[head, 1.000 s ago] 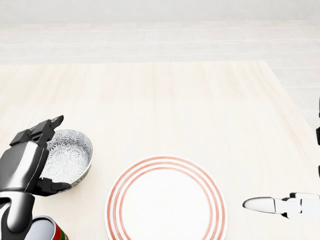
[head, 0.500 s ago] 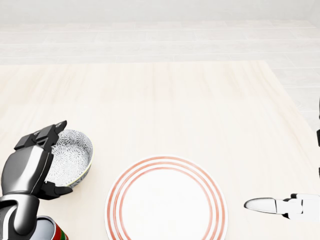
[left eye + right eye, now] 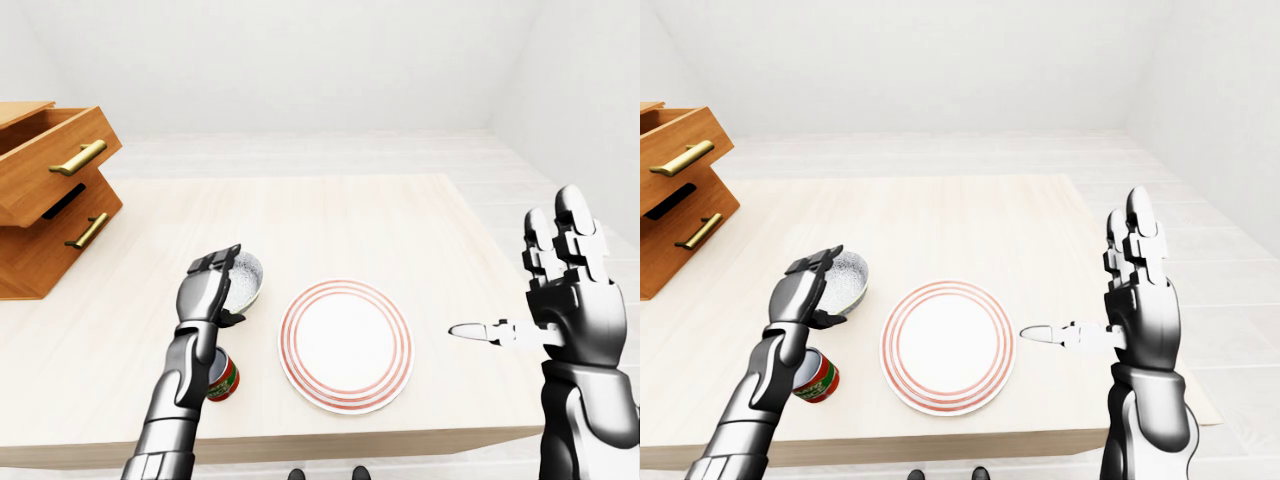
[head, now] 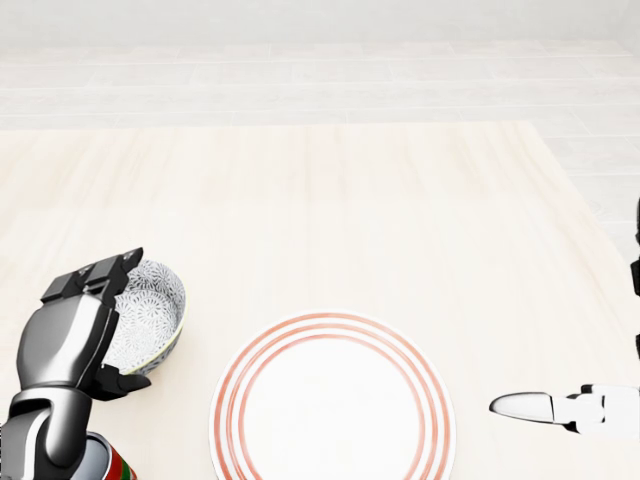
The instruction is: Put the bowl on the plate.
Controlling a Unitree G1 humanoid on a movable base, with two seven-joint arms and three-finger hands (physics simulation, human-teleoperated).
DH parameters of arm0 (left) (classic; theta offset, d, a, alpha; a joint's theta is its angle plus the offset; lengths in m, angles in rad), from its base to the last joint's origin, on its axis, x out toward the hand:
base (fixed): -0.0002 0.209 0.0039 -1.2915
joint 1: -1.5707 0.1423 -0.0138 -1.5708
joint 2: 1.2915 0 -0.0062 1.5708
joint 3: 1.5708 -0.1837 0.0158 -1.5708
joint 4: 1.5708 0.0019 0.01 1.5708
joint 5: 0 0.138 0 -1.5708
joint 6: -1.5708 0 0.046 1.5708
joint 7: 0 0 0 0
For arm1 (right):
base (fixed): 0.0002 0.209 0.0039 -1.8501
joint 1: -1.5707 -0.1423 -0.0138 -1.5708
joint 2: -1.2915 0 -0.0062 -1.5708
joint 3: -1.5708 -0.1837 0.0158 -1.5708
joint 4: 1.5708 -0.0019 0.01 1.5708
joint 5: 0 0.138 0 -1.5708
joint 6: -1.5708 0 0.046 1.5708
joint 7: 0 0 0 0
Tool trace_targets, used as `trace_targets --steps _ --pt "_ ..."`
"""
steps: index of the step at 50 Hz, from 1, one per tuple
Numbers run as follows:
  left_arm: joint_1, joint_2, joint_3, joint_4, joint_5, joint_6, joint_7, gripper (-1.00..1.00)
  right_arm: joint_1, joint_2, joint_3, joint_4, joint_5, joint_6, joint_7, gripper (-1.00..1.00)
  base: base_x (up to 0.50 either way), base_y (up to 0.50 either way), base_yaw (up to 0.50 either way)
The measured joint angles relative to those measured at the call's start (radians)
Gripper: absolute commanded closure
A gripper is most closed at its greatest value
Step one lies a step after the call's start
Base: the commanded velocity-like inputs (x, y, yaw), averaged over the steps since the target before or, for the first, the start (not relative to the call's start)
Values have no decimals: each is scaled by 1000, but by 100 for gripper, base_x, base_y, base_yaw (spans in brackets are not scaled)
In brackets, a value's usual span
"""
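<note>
A small bowl (image 4: pixel 155 312) with a grey flower pattern inside stands on the wooden table, left of a white plate (image 4: pixel 333 400) with red rings. My left hand (image 4: pixel 95 325) covers the bowl's left half. Its straight fingers (image 4: pixel 98 272) lie across the top rim and its thumb (image 4: pixel 125 382) sits at the bottom rim, not closed round it. In the left-eye view my right hand (image 3: pixel 530 300) hangs open to the right of the plate, fingers up and thumb pointing left. The plate is bare.
A red and green can (image 3: pixel 222 378) stands just below the bowl, beside my left forearm. A wooden chest with open drawers (image 3: pixel 50 190) sits at the table's left. The table (image 3: pixel 380 220) ends just below the plate in the left-eye view.
My left hand has slid right over the bowl and now hides more of it. Bowl, plate and right hand have stayed put.
</note>
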Motion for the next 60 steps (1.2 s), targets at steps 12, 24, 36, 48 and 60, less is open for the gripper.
trace_targets --steps 12,24,36,48,60 --pt "-18 6 -13 70 18 0 45 -61 -1 -3 2 12 2 0 -2 -100 0 0 0" --pt "-32 13 -23 128 36 0 88 -58 1 -3 1 14 4 0 -1 -100 0 0 0" --pt "-36 17 -28 151 43 0 103 -59 1 -3 1 17 5 0 -1 -100 0 0 0" --pt "-34 19 -32 165 52 0 116 -58 1 -4 -1 18 7 0 -1 -100 0 0 0" --pt "-34 21 -35 184 62 0 132 -59 0 -5 -3 12 8 0 0 -100 0 0 0"
